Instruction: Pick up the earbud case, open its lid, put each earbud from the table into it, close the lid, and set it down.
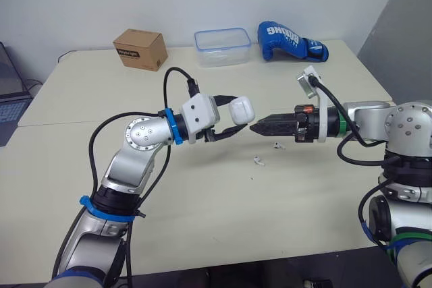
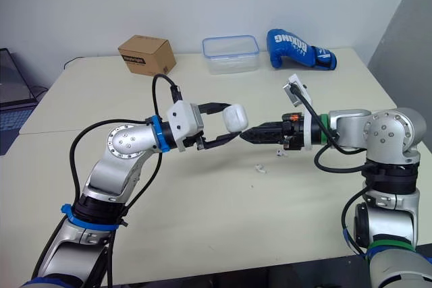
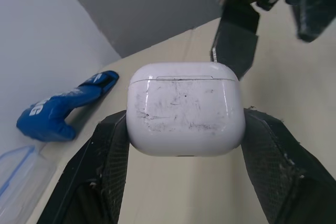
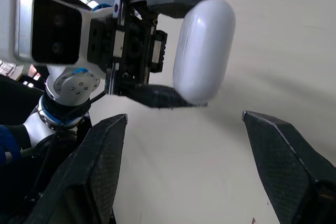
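Note:
My left gripper is shut on the white earbud case and holds it above the middle of the table. The scuffed case sits between both pads with its lid closed. My right gripper points at the case from the right, a short gap away, slightly lower. In the right wrist view its fingers stand wide apart with nothing between them, and the case is just ahead. Two small white earbuds lie on the table below the right gripper.
Along the table's far edge stand a cardboard box, a clear plastic container with a blue rim and a blue boxing glove. A laptop sits at the far left.

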Action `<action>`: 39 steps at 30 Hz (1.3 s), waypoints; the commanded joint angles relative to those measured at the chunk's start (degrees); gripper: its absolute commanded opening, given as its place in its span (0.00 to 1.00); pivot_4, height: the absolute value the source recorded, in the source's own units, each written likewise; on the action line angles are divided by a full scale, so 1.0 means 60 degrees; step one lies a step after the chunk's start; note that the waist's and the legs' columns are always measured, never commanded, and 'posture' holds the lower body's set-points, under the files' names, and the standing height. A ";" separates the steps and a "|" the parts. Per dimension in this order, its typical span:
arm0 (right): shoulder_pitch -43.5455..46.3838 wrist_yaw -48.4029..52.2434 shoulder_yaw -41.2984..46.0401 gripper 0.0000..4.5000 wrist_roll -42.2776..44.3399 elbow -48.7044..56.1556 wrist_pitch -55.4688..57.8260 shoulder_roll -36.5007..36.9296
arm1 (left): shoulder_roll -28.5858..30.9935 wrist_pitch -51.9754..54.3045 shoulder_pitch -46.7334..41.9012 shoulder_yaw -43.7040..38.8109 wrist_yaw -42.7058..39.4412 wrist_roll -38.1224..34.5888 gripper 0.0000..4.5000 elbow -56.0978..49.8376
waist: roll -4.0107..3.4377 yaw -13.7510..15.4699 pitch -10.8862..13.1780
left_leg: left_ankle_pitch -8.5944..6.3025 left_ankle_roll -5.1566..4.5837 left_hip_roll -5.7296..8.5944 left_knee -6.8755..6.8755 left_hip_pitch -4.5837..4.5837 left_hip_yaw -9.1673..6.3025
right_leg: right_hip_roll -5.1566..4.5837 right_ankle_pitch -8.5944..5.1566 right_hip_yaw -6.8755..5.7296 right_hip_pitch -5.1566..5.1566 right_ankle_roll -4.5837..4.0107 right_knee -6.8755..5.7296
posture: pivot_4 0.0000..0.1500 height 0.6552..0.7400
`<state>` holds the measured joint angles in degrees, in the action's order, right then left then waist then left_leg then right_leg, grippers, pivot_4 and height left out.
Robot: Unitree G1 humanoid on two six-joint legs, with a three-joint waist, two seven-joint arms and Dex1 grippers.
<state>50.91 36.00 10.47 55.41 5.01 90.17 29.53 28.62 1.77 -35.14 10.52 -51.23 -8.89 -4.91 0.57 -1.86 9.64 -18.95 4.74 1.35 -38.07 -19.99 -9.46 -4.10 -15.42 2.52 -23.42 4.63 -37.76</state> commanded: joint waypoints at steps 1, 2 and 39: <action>0.0434 -0.0073 0.0400 0.80 0.0197 -0.0235 0.0228 -0.0108 | -0.0088 -0.0315 -0.0206 0.0064 -0.0230 -0.0088 0.61 -0.0403 | 0.0000 -0.0003 0.0000 | 0.0000 0.0000 0.0001 0.0000 0.0000 0.0002 | 0.0000 0.0000 0.0002 0.0000 0.0000 -0.0001 | 1.00 1.00; 0.0516 -0.0095 0.0422 0.80 0.0211 -0.0381 0.0307 -0.0135 | -0.0075 -0.0419 -0.0214 0.0112 -0.0285 -0.0040 0.61 -0.0427 | 0.0000 -0.0004 0.0000 | 0.0000 0.0000 0.0002 -0.0001 0.0000 0.0003 | 0.0000 0.0000 0.0003 0.0000 0.0000 -0.0001 | 1.00 1.00; 0.1148 -0.2494 -0.0169 0.51 0.3304 -0.2575 0.0388 0.0192 | -0.0171 -0.1636 -0.0832 0.0238 -0.0411 0.0741 0.61 0.0438 | -0.0001 -0.0024 0.0001 | 0.0001 -0.0004 0.0002 -0.0002 -0.0002 0.0002 | 0.0000 0.0000 0.0003 -0.0005 0.0000 -0.0011 | 1.00 1.00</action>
<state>56.56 21.34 8.70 73.33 -10.95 92.06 30.41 27.80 -6.94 -38.70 12.36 -53.89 -4.34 -1.58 0.56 -2.00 9.64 -18.94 4.71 1.36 -38.09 -20.00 -9.45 -4.10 -15.42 2.54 -23.46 4.63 -37.83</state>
